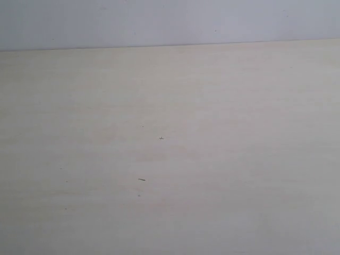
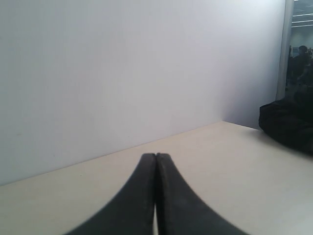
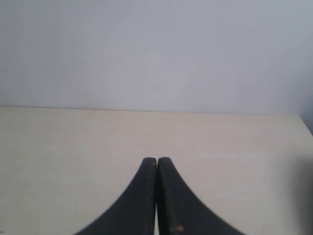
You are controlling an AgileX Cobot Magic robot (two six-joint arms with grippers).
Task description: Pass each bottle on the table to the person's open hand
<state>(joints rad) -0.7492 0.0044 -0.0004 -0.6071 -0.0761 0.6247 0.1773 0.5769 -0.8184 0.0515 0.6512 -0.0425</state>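
Exterior view: just the wide pale beige wood-grain table (image 1: 212, 106), no bottles or open hand in sight, so I can't tell which arm is nearer.

Left wrist view: black left gripper (image 2: 155, 156) clenched on nothing, with a dark lumpy bag-like thing (image 2: 288, 122) on the table's far edge.

Right wrist view: black right gripper (image 3: 156, 159) is the same, pinched together and empty.

A plain, pale grey-white wall (image 1: 170, 21) fills the background of all three views, and in the left wrist view it ends at a pale upright post (image 2: 285, 49), beyond which a dim room shows a dark, blurred figure (image 2: 301, 61), with a bulky black fabric bundle (image 2: 288, 125) lying just beside the post.
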